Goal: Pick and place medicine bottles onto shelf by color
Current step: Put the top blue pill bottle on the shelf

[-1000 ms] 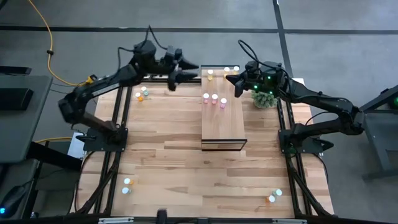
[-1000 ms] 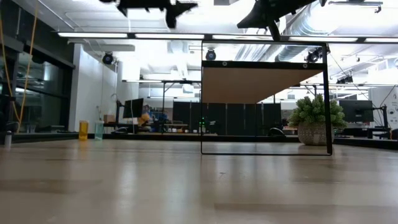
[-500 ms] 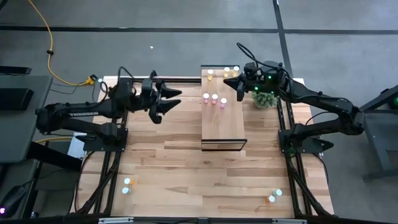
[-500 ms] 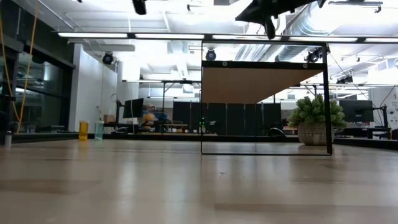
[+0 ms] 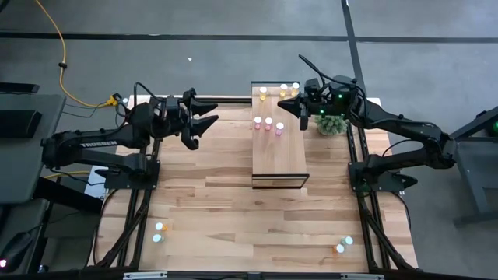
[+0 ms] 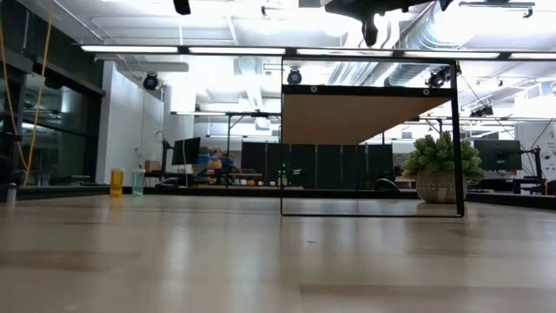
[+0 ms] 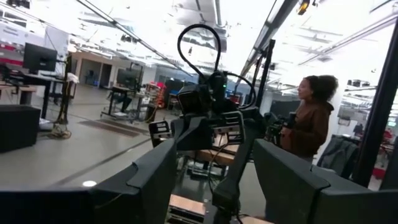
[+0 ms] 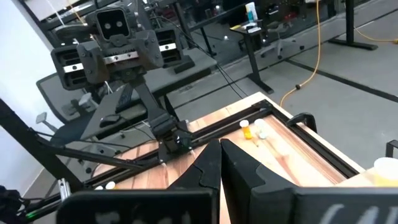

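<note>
The shelf (image 5: 278, 152) stands at the table's far middle. On its top, three yellow bottles (image 5: 283, 89) stand at the far end and three pink bottles (image 5: 268, 124) stand nearer. Two more bottles (image 8: 254, 129) stand on the table's far left. My right gripper (image 5: 286, 103) hangs above the shelf's far end between the yellow and pink bottles, shut and empty (image 8: 220, 152). My left gripper (image 5: 208, 127) is open and empty (image 7: 214, 168), above the table left of the shelf and pointing toward it.
A small potted plant (image 5: 332, 123) stands right of the shelf's far end, under my right arm. Two bottles (image 5: 158, 232) stand at the table's near left and two (image 5: 344, 244) at its near right. A person (image 7: 311, 121) stands in the room beyond.
My left gripper has drawn back from the shelf's far left corner, toward the table's left and near edges, and now hangs over the table left of the shelf. My right gripper has stayed over the shelf's far end.
</note>
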`<state>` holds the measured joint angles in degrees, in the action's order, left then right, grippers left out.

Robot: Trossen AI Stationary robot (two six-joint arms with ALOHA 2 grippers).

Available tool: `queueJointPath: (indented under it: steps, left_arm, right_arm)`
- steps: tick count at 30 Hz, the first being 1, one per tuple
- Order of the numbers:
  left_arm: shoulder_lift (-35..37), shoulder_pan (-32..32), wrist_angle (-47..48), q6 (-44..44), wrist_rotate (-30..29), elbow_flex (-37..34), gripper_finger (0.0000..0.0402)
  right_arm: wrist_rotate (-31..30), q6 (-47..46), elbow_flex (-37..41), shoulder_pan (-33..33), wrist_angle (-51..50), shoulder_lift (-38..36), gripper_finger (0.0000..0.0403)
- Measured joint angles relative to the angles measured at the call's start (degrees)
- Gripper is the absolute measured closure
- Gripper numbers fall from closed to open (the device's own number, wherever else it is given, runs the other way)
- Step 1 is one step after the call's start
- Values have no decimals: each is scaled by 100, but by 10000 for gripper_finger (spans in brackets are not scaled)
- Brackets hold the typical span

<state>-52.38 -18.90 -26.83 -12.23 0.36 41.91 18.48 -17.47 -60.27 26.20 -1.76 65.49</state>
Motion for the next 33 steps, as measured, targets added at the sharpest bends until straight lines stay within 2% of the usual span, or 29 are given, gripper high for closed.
queueJointPath:
  steps: [24,33]
  left_arm:
    - [-11,0,0,-2,2,0,200]
    - [-11,0,0,-4,2,0,200]
  right_arm:
    - [166,0,0,-3,-11,0,403]
    - [166,56,0,-225,-13,0,403]
